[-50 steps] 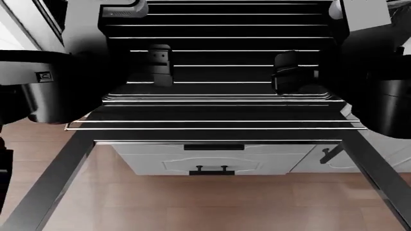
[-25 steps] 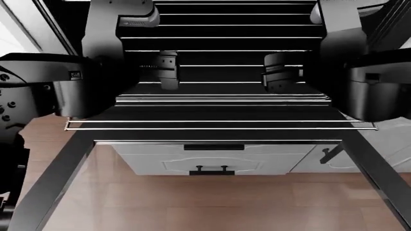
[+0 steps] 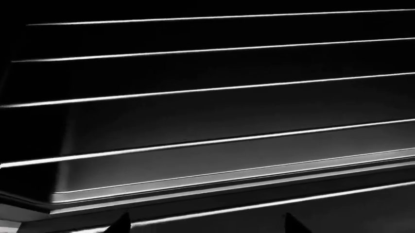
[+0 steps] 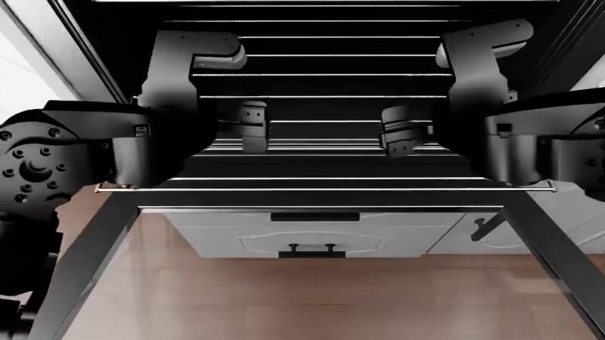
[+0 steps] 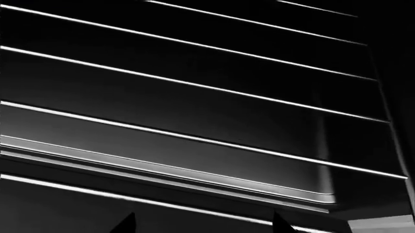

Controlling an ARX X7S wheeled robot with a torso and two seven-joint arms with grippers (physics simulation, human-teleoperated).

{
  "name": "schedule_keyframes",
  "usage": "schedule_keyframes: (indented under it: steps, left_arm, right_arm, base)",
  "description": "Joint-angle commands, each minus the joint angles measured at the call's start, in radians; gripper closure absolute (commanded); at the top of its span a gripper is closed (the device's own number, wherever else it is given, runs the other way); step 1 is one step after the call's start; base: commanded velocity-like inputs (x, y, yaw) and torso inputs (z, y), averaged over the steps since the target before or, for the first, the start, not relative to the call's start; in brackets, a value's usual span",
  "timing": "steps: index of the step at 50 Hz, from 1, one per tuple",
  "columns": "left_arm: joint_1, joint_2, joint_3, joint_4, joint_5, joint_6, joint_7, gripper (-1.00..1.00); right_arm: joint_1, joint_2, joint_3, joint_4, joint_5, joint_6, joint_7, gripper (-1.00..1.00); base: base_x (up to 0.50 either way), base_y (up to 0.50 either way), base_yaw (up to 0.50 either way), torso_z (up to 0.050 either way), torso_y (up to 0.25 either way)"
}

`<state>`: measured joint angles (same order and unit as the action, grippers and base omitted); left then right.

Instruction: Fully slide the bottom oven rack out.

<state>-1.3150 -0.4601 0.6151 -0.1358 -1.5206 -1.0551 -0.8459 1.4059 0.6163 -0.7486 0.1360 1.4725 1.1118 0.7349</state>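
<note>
The oven [image 4: 113, 42] stands open, its cavity black. The bottom oven rack [image 4: 321, 184] is a set of thin silver wires running crosswise, and its doubled front rail reaches out past the cavity lip over the lowered door. Over the rack's wires hang my left gripper [image 4: 252, 127] and my right gripper [image 4: 397, 133], a little behind the front rail. Both are open and hold nothing. The left wrist view has the left gripper [image 3: 207, 225] with its fingertips wide apart over a rack wire [image 3: 207, 143]. The right gripper [image 5: 202, 225] is likewise spread above a wire [image 5: 194, 138].
The black-framed glass door [image 4: 85, 262] lies open and flat in front of the oven, its side bars running toward me on both sides. Through its glass show a white drawer with a black handle [image 4: 312, 249] and the wooden floor [image 4: 302, 304]. White cabinetry [image 4: 28, 49] flanks the oven.
Both arms have drawn in toward the middle, and the grippers have come nearer the rack's front rail. The front rail sits where it was.
</note>
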Motion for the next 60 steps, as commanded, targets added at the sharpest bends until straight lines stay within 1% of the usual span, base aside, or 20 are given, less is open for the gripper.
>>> schedule_keyframes:
  steps: [1,9,21,33,39,46,51,60]
  left_arm:
    - [0.024,-0.007,0.030,-0.010,0.016,-0.013,-0.002,-1.00]
    - [0.039,-0.021,0.046,-0.002,0.003,-0.041,-0.031,-1.00]
    - [0.059,-0.051,0.047,0.031,-0.042,-0.073,-0.076,-1.00]
    - [0.081,-0.079,0.074,0.051,-0.119,-0.148,-0.132,-1.00]
    - [0.101,-0.078,0.105,0.035,-0.085,-0.154,-0.098,-1.00]
    - [0.123,-0.060,0.153,-0.036,-0.031,-0.154,-0.035,-1.00]
    - [0.157,-0.056,0.160,-0.046,-0.018,-0.131,-0.009,-1.00]
    - [0.252,-0.086,0.141,-0.004,-0.037,-0.081,-0.012,-1.00]
  right_arm:
    - [-0.036,-0.003,-0.036,0.016,-0.033,-0.004,-0.026,-1.00]
    - [-0.091,0.026,-0.020,-0.034,0.021,0.001,0.024,-1.00]
    - [-0.154,0.056,-0.003,-0.057,0.049,-0.027,0.034,-1.00]
    - [-0.201,0.093,0.001,-0.102,0.115,-0.002,0.096,-1.00]
    - [-0.232,0.117,-0.003,-0.125,0.151,0.014,0.114,-1.00]
    - [-0.248,0.117,-0.017,-0.090,0.205,0.045,0.135,-1.00]
    - [-0.284,0.129,-0.016,-0.094,0.195,0.023,0.117,-1.00]
    - [-0.398,0.189,0.008,-0.163,0.200,-0.048,0.107,-1.00]
  base:
    - [0.00,0.00,0.00,0.000,0.000]
    - [0.00,0.00,0.00,0.000,0.000]
    - [0.00,0.00,0.00,0.000,-0.003]
    - [0.00,0.00,0.00,-0.001,-0.006]
    - [0.00,0.00,0.00,-0.004,-0.009]
    - [0.00,0.00,0.00,-0.005,-0.012]
    - [0.00,0.00,0.00,-0.004,-0.014]
    - [0.00,0.00,0.00,-0.006,-0.015]
